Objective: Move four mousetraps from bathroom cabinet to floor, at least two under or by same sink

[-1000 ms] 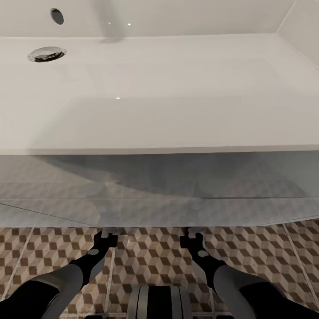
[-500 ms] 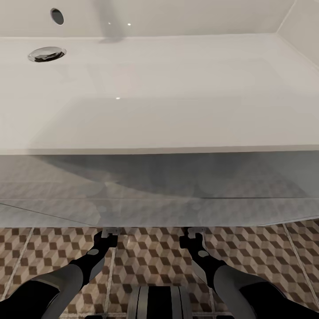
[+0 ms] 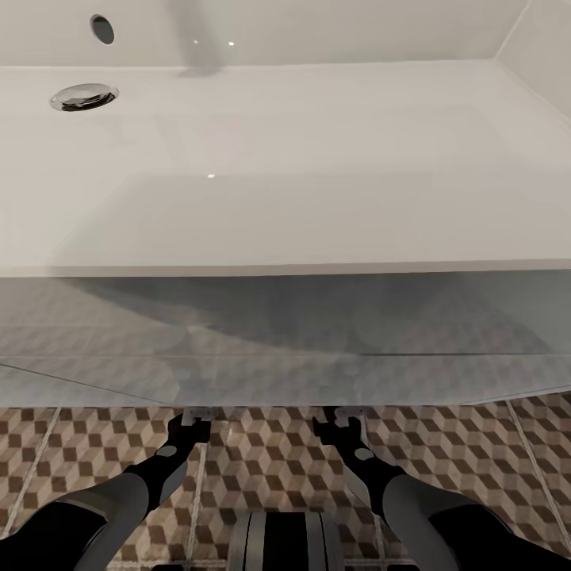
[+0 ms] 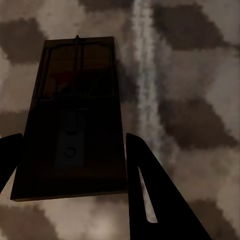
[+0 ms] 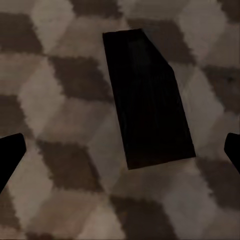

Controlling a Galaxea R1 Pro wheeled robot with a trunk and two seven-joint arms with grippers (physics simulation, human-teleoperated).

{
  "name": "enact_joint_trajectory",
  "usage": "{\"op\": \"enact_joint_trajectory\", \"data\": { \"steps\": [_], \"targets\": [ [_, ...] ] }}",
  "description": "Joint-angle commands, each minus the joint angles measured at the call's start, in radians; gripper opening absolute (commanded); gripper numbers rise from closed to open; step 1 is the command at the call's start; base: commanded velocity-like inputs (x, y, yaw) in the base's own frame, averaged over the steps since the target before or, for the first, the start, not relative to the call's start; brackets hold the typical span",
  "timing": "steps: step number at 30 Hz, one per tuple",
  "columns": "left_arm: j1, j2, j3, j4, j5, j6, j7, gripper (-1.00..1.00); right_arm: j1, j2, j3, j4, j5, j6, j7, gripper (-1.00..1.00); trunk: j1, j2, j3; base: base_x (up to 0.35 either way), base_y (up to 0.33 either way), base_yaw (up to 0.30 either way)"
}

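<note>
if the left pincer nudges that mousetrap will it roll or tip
Probably neither: the mousetrap is a flat board held in the left pincer, so it should move along with it. It looks stiff and likely light. Its wire parts seem the delicate bit, and might snap shut.

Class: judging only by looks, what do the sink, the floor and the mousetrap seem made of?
Sink: glossy white ceramic or similar, by its bright highlights. Floor: matte tile, cube print with pale grout lines. Mousetrap: dark wood-like board with wire; shadow hides its grain.

1 dark flat mousetrap lies on cube-tile floor (image 3: 270, 460), 1 is held in left pincer
</note>
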Motion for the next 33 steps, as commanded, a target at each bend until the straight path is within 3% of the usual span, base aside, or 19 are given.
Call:
{"op": "enact_joint_trajectory", "data": {
  "steps": [1,33],
  "targets": [
    [0.0,0.0,-0.009,0.0,0.006,-0.002,0.002,-1.0,-0.001,0.0,0.008,0.001,-0.002,-0.003,-0.005,1.0,0.0,0.0,-0.001,0.0,0.0,0.0],
    [0.0,-0.001,-0.009,0.0,0.006,0.006,0.002,-1.0,-0.001,0.0,0.007,0.001,-0.002,-0.003,-0.003,1.0,0.0,0.0,-0.001,0.0,0.0,0.0]
  ]
}}
